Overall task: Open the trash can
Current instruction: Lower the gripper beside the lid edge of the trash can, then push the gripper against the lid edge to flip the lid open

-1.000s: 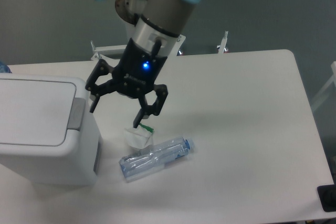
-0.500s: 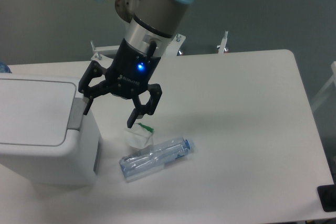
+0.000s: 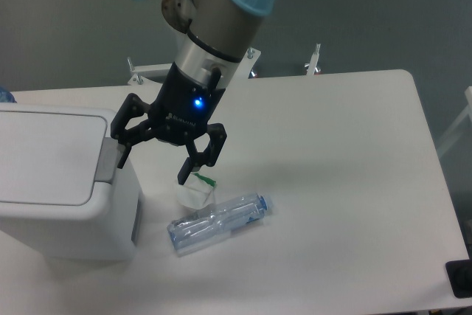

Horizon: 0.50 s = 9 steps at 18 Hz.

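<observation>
The claw (image 3: 153,161) hangs over the tabletop (image 3: 332,182) with its two black fingers spread wide and nothing between them. A blue light glows on its body. One fingertip (image 3: 122,157) sits right against the grey push-button strip (image 3: 108,160) at the edge of the trash can (image 3: 66,182); whether it actually touches I cannot tell. The other fingertip (image 3: 184,175) points down from high above a small white folded carton (image 3: 195,192) with a green bit on top.

The trash can stands directly beside the claw, on the side of that first fingertip, at the tabletop's edge. It is a big white box with rounded corners, upright, its flat lid (image 3: 48,154) down and closed, facing up. Its long side runs away from the claw toward the frame edge, where part of it is cut off, and the button strip is on the rim that faces the claw. What it holds is hidden by the lid.

Just beyond the carton, below the claw, a clear plastic bottle (image 3: 220,223) lies on its side, crumpled, its cap end angled up and away from the trash can. It looks empty, though I can't be sure.
</observation>
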Available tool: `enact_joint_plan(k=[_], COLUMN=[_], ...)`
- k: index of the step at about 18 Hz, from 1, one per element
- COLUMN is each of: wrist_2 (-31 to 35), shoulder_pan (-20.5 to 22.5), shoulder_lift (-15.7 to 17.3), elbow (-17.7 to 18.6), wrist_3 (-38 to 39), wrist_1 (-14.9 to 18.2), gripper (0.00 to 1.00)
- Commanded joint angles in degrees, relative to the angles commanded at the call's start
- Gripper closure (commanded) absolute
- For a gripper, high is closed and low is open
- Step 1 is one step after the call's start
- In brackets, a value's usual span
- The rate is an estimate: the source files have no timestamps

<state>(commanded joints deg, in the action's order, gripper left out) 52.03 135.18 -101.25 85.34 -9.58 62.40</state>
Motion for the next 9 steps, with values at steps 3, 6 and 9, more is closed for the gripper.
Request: enact_joint_plan(k=[3,6,9], wrist_2=[0.09,4.38,6.33], shoulder_pan=[-0.18,-2.63,-3.69], shoulder_lift=[0.26,0.62,0.53], elbow=[1.75,3.69,3.87], wrist_3=[0.00,-0.17,-0.09], wrist_1=[0.00,-0.18,-0.09], gripper=[0.00,0.00,0.00])
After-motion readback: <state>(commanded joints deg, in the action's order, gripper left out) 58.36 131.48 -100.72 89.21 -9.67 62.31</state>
